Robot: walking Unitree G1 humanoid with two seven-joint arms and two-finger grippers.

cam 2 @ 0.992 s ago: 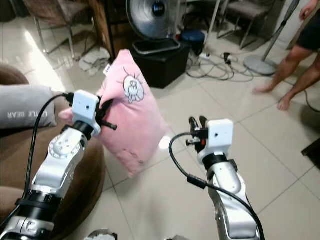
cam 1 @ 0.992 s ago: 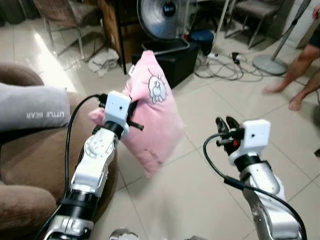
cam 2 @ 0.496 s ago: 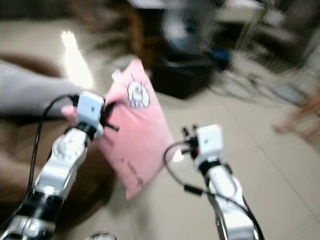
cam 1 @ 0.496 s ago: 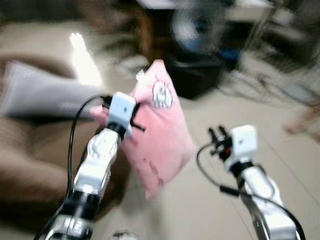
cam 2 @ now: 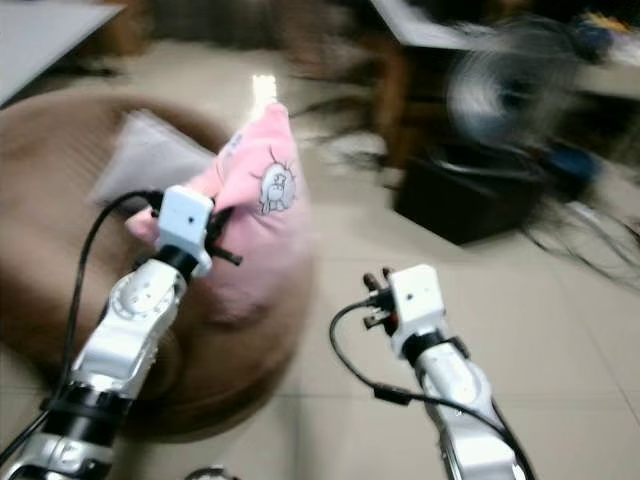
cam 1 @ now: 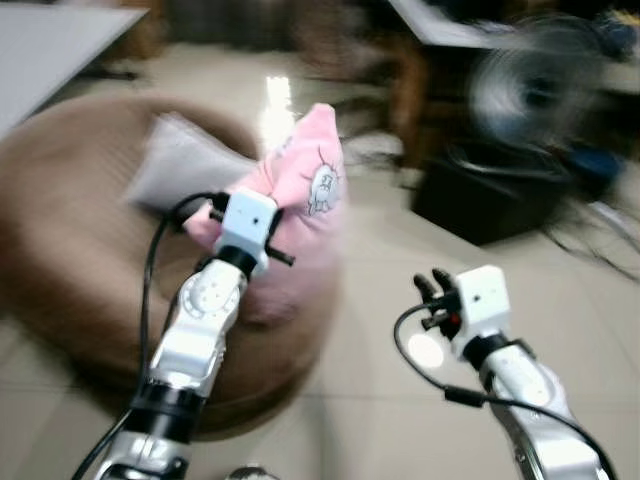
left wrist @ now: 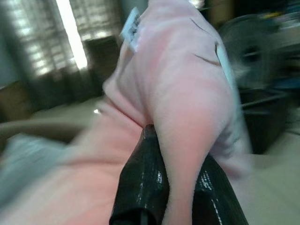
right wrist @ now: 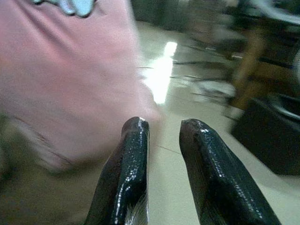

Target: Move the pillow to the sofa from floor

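The pink pillow (cam 1: pixel 305 200) with a small cartoon print hangs in the air over the near edge of the brown sofa (cam 1: pixel 70 230). My left gripper (cam 1: pixel 265 240) is shut on the pillow's side, and in the left wrist view pink cloth bulges between its black fingers (left wrist: pixel 140 187). My right gripper (cam 1: pixel 430 285) is held low over the floor tiles, to the right of the pillow and apart from it. Its fingertips (right wrist: pixel 136 129) stand slightly apart with nothing between them, so it is open.
A grey cushion (cam 1: pixel 175 165) lies on the sofa behind the pink pillow. A fan (cam 1: pixel 525 85) and a black box (cam 1: pixel 490 200) stand on the floor at the back right. Pale floor tiles (cam 1: pixel 380 400) spread between the sofa and my right arm. The picture is blurred.
The camera has swung to the left, so the sofa now spreads under the pillow and the fan sits further right. The left gripper keeps its hold on the pillow.
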